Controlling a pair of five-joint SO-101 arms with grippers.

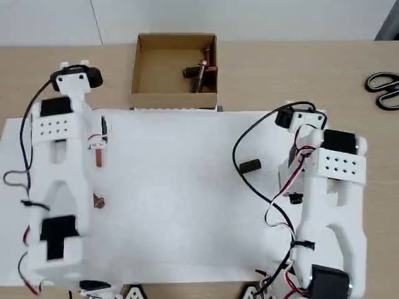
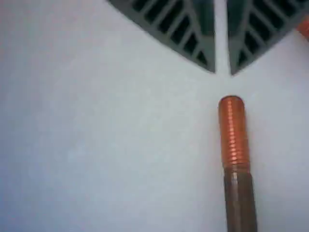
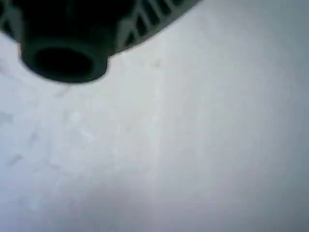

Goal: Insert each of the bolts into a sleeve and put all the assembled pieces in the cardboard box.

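Observation:
A copper bolt (image 2: 235,145) lies on the white mat, its threaded end just beyond my left gripper (image 2: 222,70), whose fingers stand shut with nothing between them. In the high view that bolt (image 1: 100,156) lies below the left gripper (image 1: 100,142), and a second bolt (image 1: 98,200) lies nearer the front. My right gripper (image 3: 87,34) is shut on a black sleeve (image 3: 65,60), held just above the mat; the high view shows this sleeve (image 1: 294,198) beside the right arm. Another black sleeve (image 1: 249,166) lies loose on the mat. The cardboard box (image 1: 143,68) holds assembled pieces (image 1: 199,71).
The white mat (image 1: 174,205) covers the table between the arms. Scissors (image 1: 383,89) lie at the far right edge. Cables (image 1: 262,187) loop over the mat by the right arm.

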